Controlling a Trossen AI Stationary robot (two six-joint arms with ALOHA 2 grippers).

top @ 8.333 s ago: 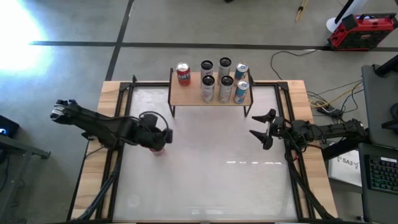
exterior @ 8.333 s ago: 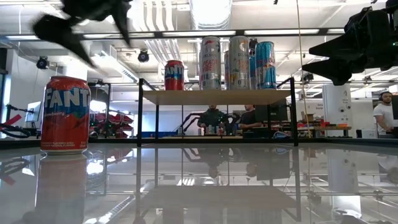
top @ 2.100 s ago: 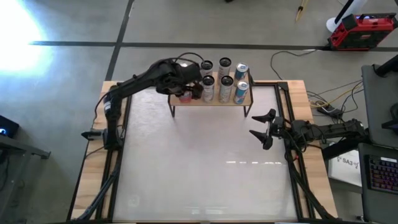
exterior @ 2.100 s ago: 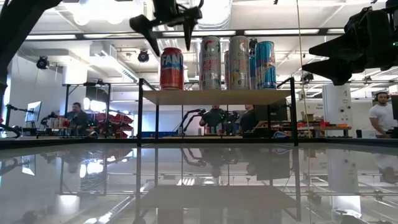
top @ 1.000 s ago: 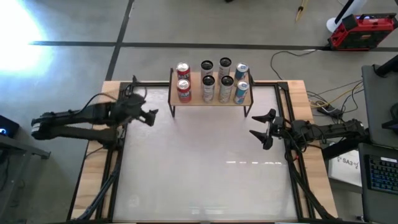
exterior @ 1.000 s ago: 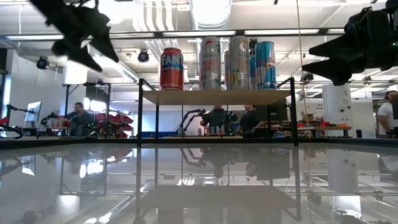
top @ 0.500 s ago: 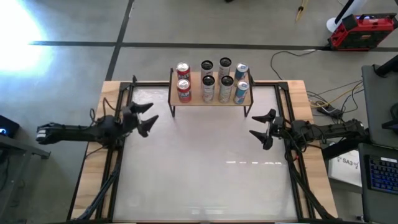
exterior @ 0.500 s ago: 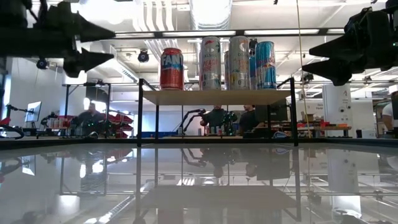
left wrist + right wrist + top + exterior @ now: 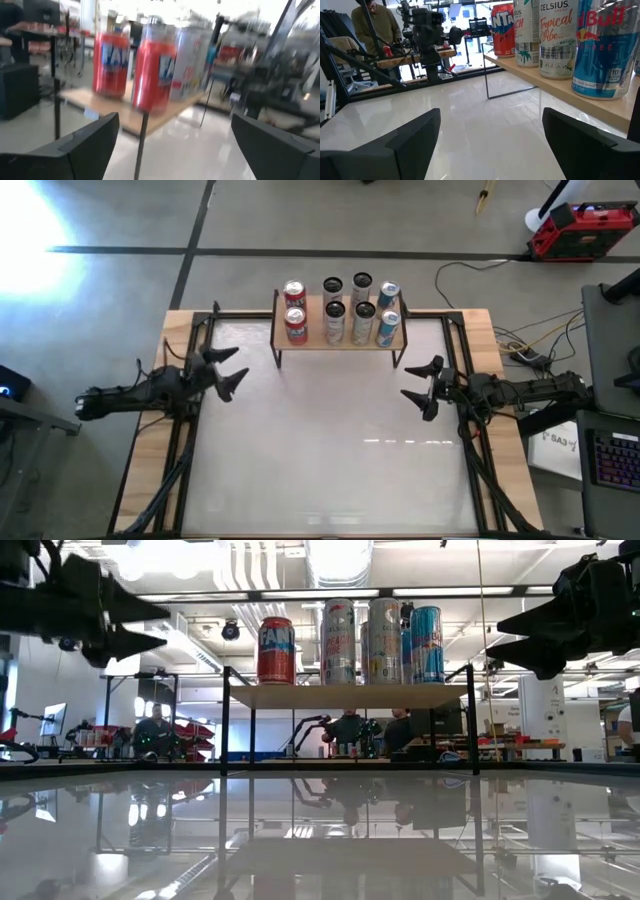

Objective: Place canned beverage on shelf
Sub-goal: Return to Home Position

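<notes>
The shelf (image 9: 312, 338), a tan wooden top on thin black legs, stands at the table's far edge. Several cans stand upright on it. Two red cans are at its left end, one at the front (image 9: 296, 324) and one behind it (image 9: 293, 292). In the left wrist view both red cans (image 9: 152, 75) show ahead on the shelf. My left gripper (image 9: 232, 370) hovers open and level near the table's left edge, short of the shelf. My right gripper (image 9: 420, 385) hovers open near the right edge, and the cans (image 9: 555, 35) lie ahead of it.
Black frame rails (image 9: 190, 430) run along the table's left and right sides. The white tabletop (image 9: 330, 450) lies bare between the arms. Cables and a red case (image 9: 580, 230) lie on the floor beyond. People sit at benches (image 9: 345, 730) in the room behind.
My left arm has folded back toward the table's left edge and risen slightly. Its gripper has tipped from slanting downward to level, and it is open and empty. One red can has gone from the table to the shelf's left end; the other cans and the shelf have not moved.
</notes>
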